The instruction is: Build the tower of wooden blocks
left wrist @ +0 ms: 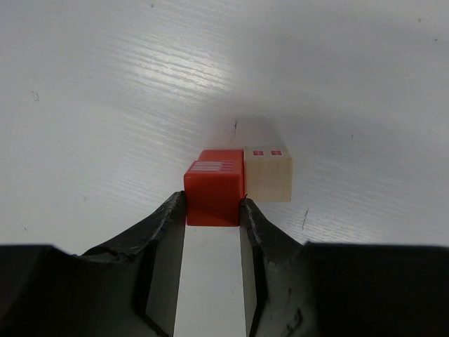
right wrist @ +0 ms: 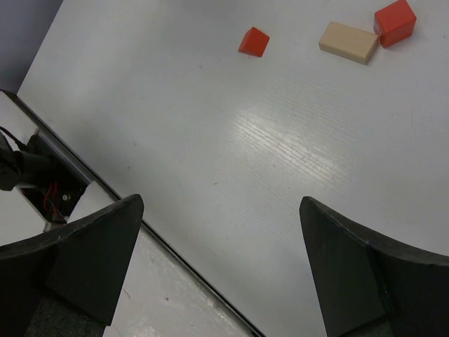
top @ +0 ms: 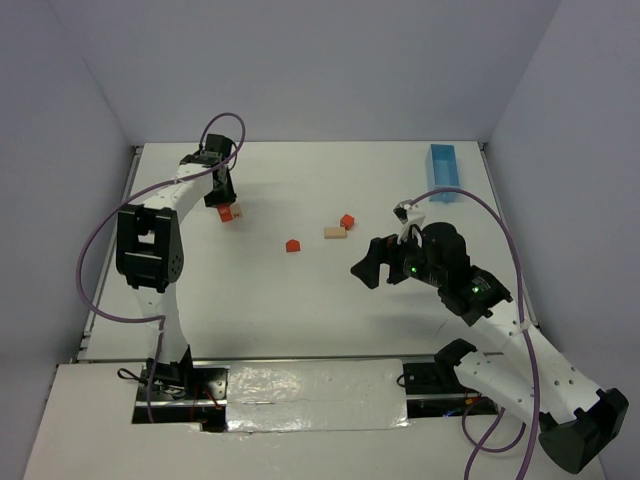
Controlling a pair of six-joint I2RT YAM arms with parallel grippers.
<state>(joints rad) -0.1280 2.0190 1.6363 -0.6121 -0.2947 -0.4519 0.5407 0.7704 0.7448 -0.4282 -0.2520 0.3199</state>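
- The left gripper [left wrist: 212, 207] is pinching a red block [left wrist: 214, 184] that is touching a tan cube [left wrist: 268, 175], far left on the table [top: 260, 320].
- The right gripper [right wrist: 221, 207] is hanging wide apart, holding nothing.
- It looks like stacking is just starting; next the red block is probably being let go right where it is.

left arm [top: 150, 245] extended, left fingers [left wrist: 163, 235] clamped narrow, right arm [top: 478, 295] bent, right fingers [right wrist: 95, 246] wide

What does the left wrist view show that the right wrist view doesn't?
Only left wrist: the left tool closed on a labelled red cube, a labelled tan cube against its right side. Only right wrist: the open right tool, a lone red block, a tan bar with a plain red cube beside it, and the near edge of the white table. Both: bare tabletop.
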